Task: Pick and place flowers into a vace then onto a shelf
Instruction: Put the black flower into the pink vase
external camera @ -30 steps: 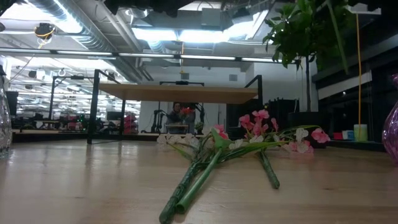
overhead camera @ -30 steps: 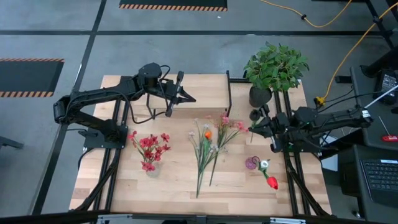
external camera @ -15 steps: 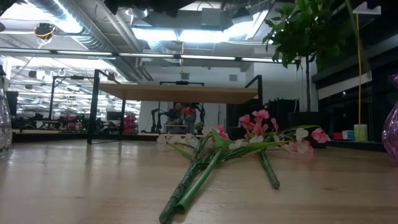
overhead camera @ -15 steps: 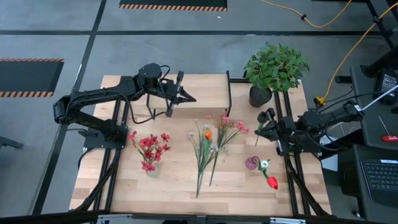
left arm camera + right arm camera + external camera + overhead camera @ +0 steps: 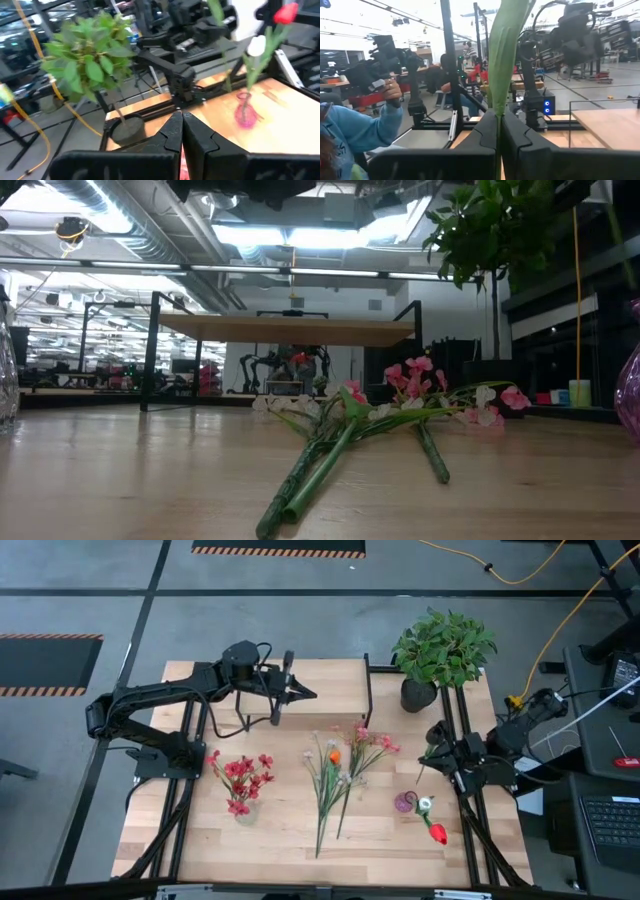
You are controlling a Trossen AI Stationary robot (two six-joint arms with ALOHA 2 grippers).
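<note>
The light wooden tabletop (image 5: 290,835) fills the centre of the high view. At its twelve o'clock edge stands the low light wooden shelf on a thin black frame (image 5: 335,690). At one o'clock from the table's centre sits a bushy green plant in a black pot (image 5: 440,650).

The left gripper (image 5: 300,694) hovers over the shelf at eleven o'clock, its jaws pressed together and holding nothing. The right gripper (image 5: 432,755) hangs at three o'clock near the table's edge, its jaws clamped on a thin green stem (image 5: 506,45) that rises between the fingers.

The loose artificial flowers with green stems and pink, white and orange blooms (image 5: 340,775) lie flat at the table's centre. A clear vase of red flowers (image 5: 241,783) stands at nine o'clock. A small pink glass vase holding a red and a white bloom (image 5: 407,803) stands at four o'clock.
</note>
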